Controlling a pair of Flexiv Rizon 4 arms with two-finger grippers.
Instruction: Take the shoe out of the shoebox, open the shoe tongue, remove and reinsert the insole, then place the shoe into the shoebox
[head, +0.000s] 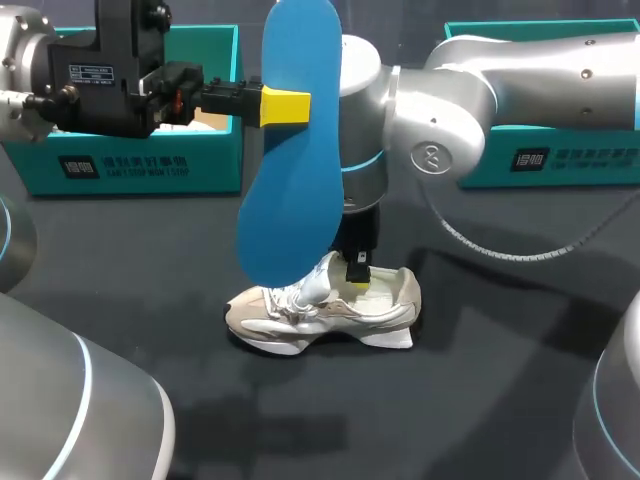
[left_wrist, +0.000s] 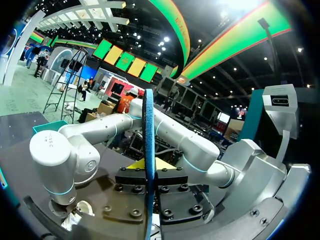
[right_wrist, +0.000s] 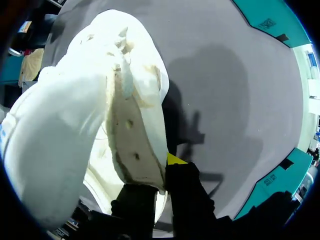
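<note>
Left gripper (head: 285, 105) clamps the blue insole (head: 290, 170) upright, with the shoe (head: 325, 312) below its jaws on the table (head: 490, 390), while the right gripper (head: 357, 272) pinches the shoe's opening edge, likely keeping it spread for reinsertion.

You have the white fabric sneaker (head: 320, 310) on the dark table (head: 480, 390), with the flat blue foam insole (head: 290, 200) above it in the left gripper (head: 288, 105). The right gripper (head: 357, 274) clamps its collar. A teal cardboard shoebox (head: 140, 165) stands behind at left, a second shoebox (head: 560, 155) at right.

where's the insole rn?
Out of the shoe: in the head view, the blue insole is held aloft just left of centre by the left gripper, above the white shoe that the right gripper grips on the table.
</note>
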